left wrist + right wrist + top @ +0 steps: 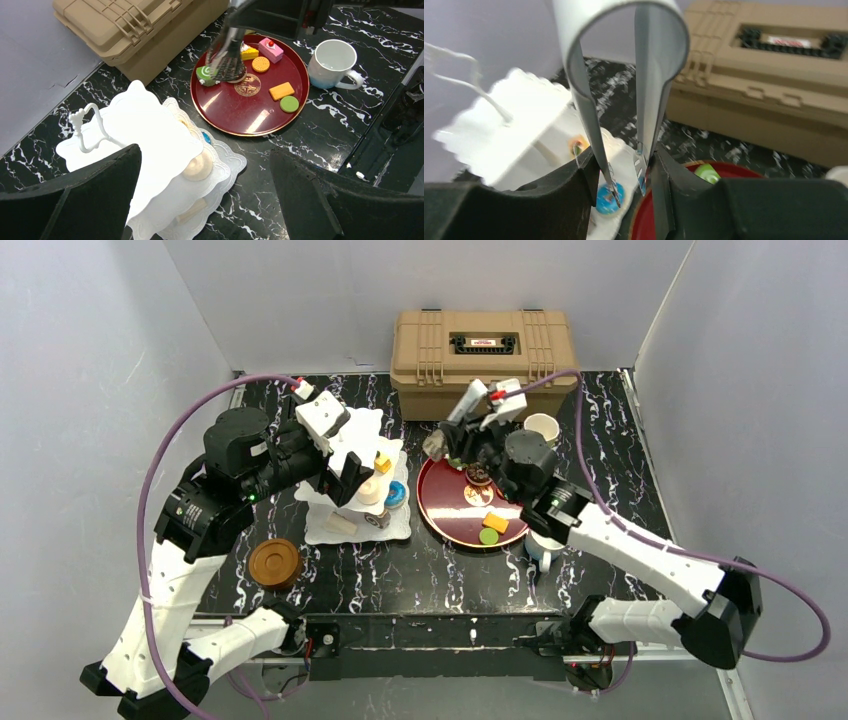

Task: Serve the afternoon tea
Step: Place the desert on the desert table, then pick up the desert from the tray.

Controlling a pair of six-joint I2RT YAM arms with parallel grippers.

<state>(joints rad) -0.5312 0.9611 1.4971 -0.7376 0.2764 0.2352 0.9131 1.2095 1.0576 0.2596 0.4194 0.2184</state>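
The white three-tier stand (352, 445) stands left of centre and fills only the left part of the left wrist view (150, 130). It holds a blue donut (396, 494), a yellow cake (383, 462) and a cream swirl (198, 166). My left gripper (345, 478) is open and empty, right beside the stand (205, 200). My right gripper (462, 445) is shut on metal tongs (644, 75). The tongs' tips are empty, above the donut (608, 197) and the tray's edge. The green roll (205, 75), pink cake (270, 49) and orange biscuit (260, 64) lie on the dark red tray (235, 117).
The tan case (485, 360) stands at the back. A cream mug (541, 427) sits behind my right arm, and a white mug (332, 62) sits by the tray's near right. A brown coaster (275, 562) lies at the front left. Grey walls enclose the table.
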